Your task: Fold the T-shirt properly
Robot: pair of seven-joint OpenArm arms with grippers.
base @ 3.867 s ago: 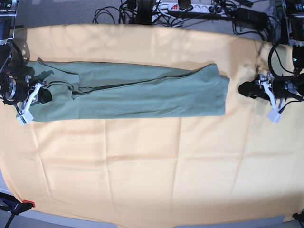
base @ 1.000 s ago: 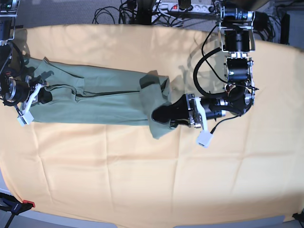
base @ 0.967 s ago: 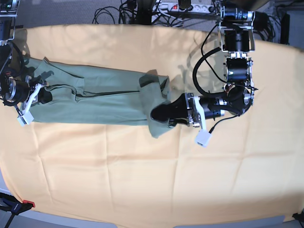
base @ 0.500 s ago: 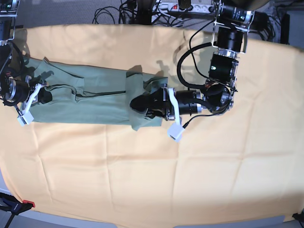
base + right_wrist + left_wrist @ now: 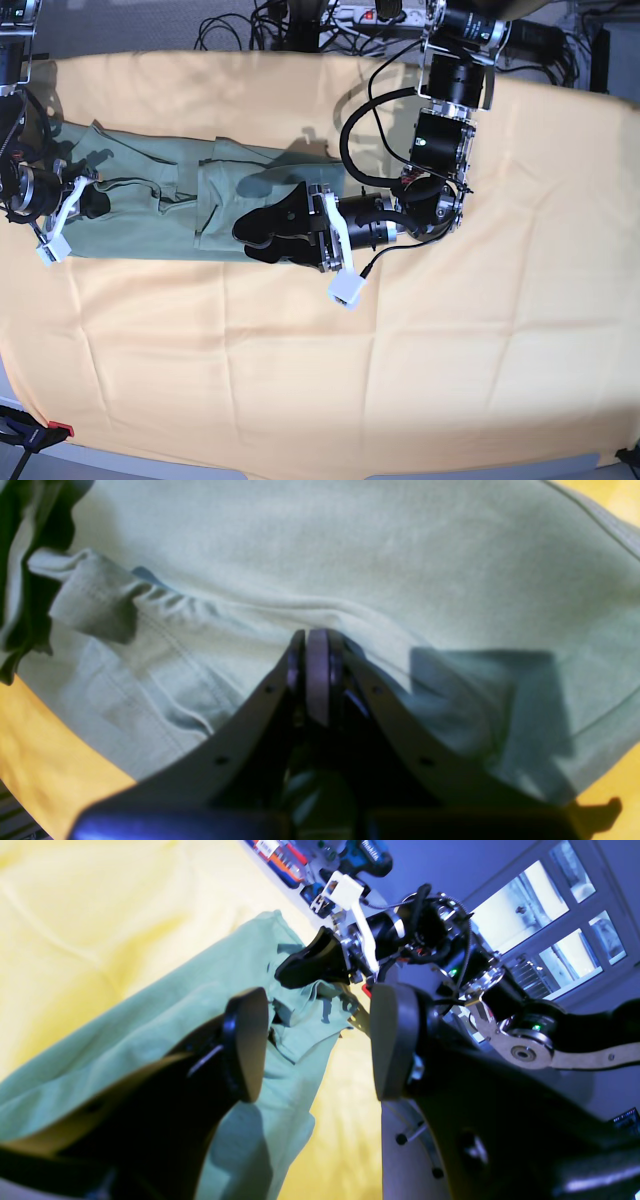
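The sage-green T-shirt (image 5: 150, 215) lies as a long narrow strip on the yellow-orange cloth (image 5: 300, 380), with its right end folded leftward over its middle. My left gripper (image 5: 250, 235) hovers over that folded part. In the left wrist view it (image 5: 317, 1040) is open with nothing between the fingers, and the T-shirt (image 5: 200, 995) lies under it. My right gripper (image 5: 85, 205) is at the strip's left end. In the right wrist view it (image 5: 317, 645) is shut on a pinched ridge of the T-shirt (image 5: 350, 555).
Cables and a power strip (image 5: 390, 15) lie beyond the table's far edge. A clamp (image 5: 40, 432) sits at the front left corner. The yellow-orange cloth covers the whole table, with bare cloth in front of the shirt and to its right.
My left arm has swept leftward with the T-shirt's right end, laying it over the middle, and its jaws now stand open. The right gripper has not moved.
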